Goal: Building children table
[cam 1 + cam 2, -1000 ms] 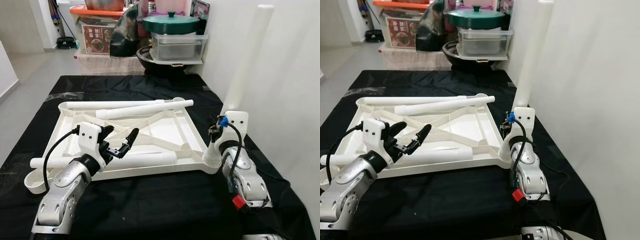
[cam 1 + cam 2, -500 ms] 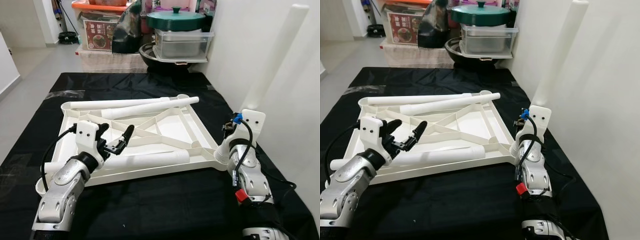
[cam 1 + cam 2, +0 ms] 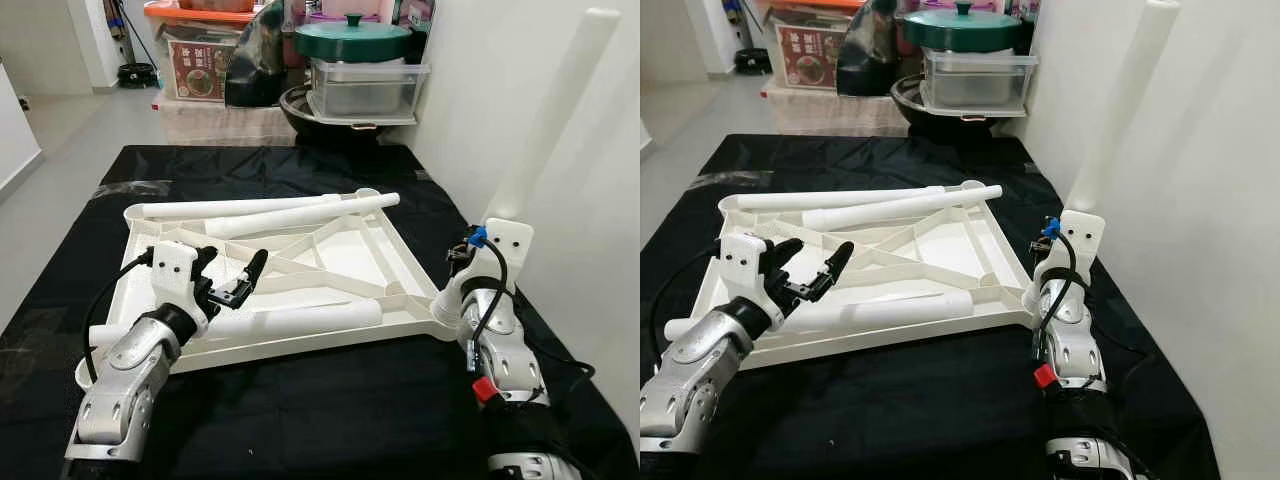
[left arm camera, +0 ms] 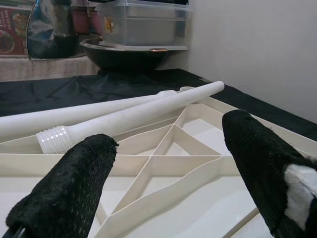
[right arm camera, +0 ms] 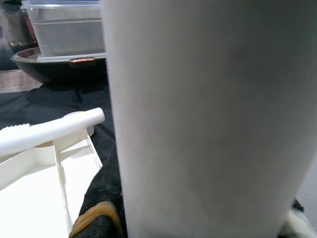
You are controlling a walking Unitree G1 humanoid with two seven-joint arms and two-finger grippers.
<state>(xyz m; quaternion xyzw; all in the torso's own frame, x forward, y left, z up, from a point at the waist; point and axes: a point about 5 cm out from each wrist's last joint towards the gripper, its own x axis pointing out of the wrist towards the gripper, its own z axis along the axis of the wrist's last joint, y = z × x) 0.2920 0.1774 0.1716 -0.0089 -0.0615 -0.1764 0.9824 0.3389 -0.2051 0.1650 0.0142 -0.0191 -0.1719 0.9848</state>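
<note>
One table leg stands tilted in the tabletop's corner socket, pinched by the right gripper. Left gripper hovers spread over the ribs. Risk: a tilted leg could cross-thread or pop out.

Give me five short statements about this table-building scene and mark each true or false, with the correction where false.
1. The right gripper holds a white table leg standing upright. True.
2. The left gripper is shut on a leg. False: its fingers are open, hovering over the tabletop frame with nothing between them.
3. The upside-down white tabletop frame lies on a black cloth. True.
4. All loose legs lie outside the frame on the cloth. False: two legs rest across the frame's far side and another leg lies along its near side.
5. A green-lidded pot sits on a clear container beyond the table. True.
</note>
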